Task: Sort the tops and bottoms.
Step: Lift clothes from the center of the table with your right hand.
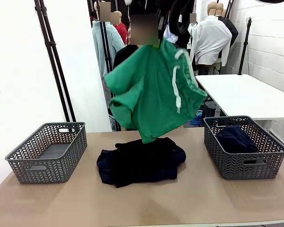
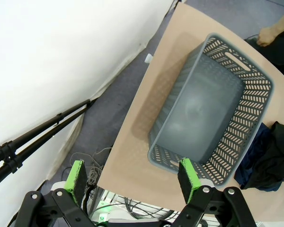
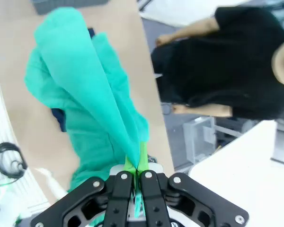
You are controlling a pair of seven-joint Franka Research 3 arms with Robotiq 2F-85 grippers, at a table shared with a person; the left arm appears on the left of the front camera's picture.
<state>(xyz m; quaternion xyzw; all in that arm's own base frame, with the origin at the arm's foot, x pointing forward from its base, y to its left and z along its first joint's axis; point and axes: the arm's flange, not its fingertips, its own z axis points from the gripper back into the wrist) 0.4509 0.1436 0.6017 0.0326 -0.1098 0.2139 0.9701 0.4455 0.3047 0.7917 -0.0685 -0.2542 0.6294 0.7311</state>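
Dangling bottoms [image 1: 151, 94] over dark clothes pile [image 1: 139, 163]

The front camera sits at the near edge of the tabletop [image 1: 203, 198], looking down across it. The left wrist camera hangs high, looking steeply down past the left hand [image 2: 132, 177] onto the left basket [image 2: 255, 113], lower left in the front view. The right wrist camera, rolled sideways, peers close along the green bottoms [image 3: 85, 94] the right hand [image 3: 136, 170] pinches, centre frame from the front.
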